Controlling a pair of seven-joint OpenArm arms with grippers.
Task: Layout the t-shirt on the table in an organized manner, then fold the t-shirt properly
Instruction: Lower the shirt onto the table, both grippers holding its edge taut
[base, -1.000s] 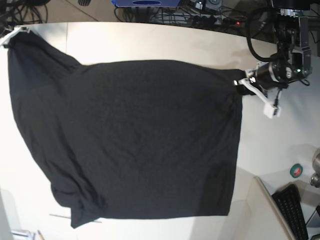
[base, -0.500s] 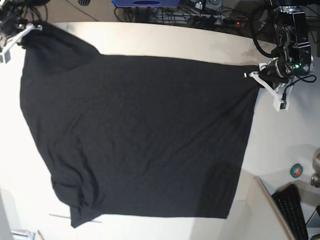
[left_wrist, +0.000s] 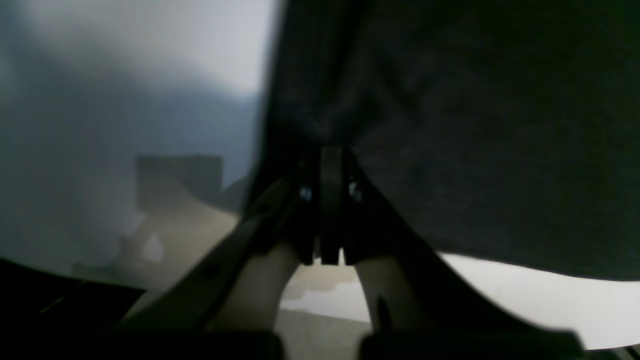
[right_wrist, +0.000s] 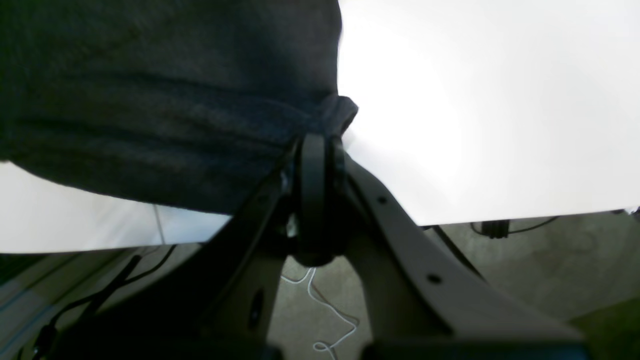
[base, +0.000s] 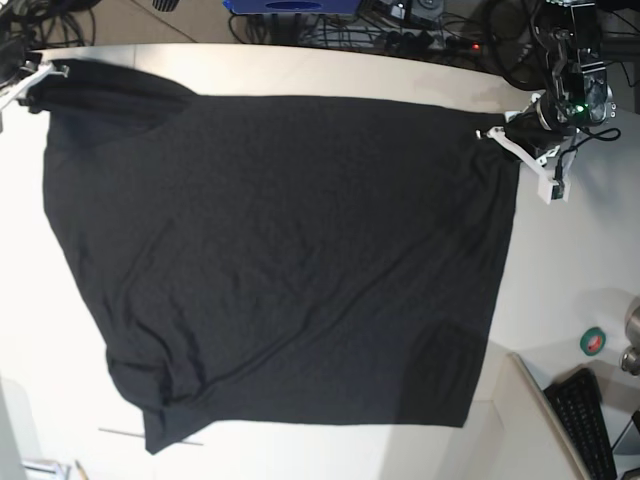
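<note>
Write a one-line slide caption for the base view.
Two arms hold a black t-shirt by its far corners, left gripper and right gripper both shut, over the off-white table.

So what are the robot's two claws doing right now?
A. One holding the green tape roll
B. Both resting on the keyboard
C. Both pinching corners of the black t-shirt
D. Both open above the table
C: the left gripper and the right gripper are each shut on a corner of the t-shirt, which is stretched between them over the table.
</note>
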